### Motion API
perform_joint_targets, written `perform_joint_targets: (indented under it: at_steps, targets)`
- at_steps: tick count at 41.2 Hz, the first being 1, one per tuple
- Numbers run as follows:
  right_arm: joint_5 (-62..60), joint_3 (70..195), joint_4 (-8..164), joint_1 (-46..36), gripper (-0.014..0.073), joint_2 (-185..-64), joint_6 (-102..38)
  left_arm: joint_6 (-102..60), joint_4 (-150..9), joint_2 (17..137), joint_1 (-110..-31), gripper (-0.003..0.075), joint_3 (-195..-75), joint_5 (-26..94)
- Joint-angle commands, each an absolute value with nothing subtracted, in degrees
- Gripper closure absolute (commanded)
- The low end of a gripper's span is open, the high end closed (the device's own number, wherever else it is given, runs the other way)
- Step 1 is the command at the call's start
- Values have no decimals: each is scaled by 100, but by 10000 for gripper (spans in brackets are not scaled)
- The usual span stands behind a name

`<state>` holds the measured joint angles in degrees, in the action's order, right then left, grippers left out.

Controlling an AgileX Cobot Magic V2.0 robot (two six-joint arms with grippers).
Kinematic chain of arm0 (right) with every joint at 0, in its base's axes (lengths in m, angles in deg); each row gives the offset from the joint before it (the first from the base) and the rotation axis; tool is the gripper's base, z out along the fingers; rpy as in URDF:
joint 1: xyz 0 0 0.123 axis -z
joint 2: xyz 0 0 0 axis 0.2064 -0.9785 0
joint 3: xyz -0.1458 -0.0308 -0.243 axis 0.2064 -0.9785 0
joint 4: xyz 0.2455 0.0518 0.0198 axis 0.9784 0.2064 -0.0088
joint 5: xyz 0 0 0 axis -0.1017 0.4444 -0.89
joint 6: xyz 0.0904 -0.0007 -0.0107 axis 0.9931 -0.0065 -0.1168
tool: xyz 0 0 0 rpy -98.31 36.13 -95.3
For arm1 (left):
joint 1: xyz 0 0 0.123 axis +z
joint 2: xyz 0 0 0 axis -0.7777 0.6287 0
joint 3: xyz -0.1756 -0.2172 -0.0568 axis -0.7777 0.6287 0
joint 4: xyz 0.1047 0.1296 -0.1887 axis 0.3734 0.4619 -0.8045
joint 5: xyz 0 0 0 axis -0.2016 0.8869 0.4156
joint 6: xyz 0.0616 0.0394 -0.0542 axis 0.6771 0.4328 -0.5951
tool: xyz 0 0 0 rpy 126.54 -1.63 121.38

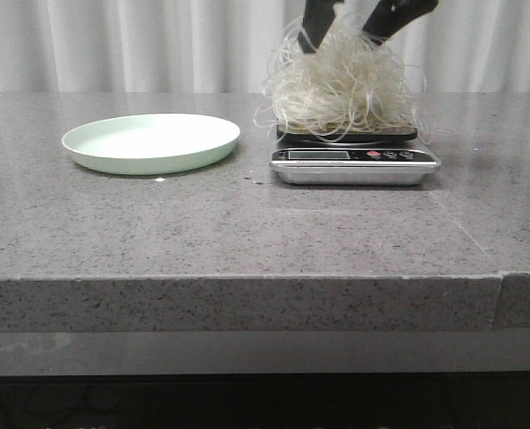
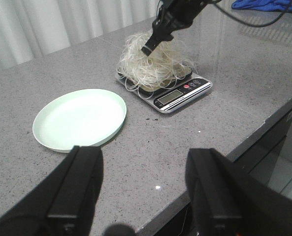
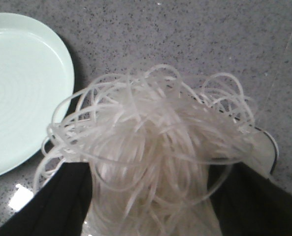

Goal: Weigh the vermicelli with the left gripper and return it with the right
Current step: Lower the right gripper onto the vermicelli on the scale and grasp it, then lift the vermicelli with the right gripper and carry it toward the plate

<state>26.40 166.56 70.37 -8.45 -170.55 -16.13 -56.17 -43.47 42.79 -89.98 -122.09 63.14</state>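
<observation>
Right gripper (image 1: 352, 27) open at top of vermicelli (image 1: 340, 89), strands between its fingers | vermicelli resting on scale (image 1: 355, 159), tray mostly hidden under it | left gripper (image 2: 143, 184) spread wide, holding nothing, near table front edge | pale green plate (image 1: 151, 142) beside scale, apart | grey stone table (image 1: 247, 223).

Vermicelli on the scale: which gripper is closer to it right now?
Right. The right gripper is down in the top of the vermicelli on the scale. The left gripper is open, back near the table's front edge, past the plate.
</observation>
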Motion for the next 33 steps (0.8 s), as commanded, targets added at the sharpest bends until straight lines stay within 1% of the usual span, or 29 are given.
perform_joint_targets:
  at_steps: [1,5,8,13,16,19,22,33]
  targets:
    - [2378,16893,7050,-854,7,-16932,-1658,-5681,-4401,4314,-9034,280,-12342,5870]
    - [2465,16893,7045,-854,49,-17028,-1658,-5681,-4401,4314,-9034,280,-12342,5870]
    - [2517,16893,7045,-854,118,-17035,-1658,-5681,-4401,4314,-9034,280,-12342,5870]
    - [2530,16893,7045,-854,264,-17035,-1658,-5681,-4401,4314,-9034,280,-12342,5870]
    - [2548,16893,7045,-854,335,-17035,-1658,-5681,-4401,4314,-9034,280,-12342,5870]
    - [2573,16893,7045,-854,386,-17035,-1658,-5681,-4401,4314,-9034,280,-12342,5870]
    - [2609,16893,7045,-854,410,-17035,-1658,-5681,-4401,4314,-9034,280,-12342,5870]
    - [2722,16893,7045,-854,410,-16753,-1658,-5681,-4401,4314,-9034,280,-12342,5870]
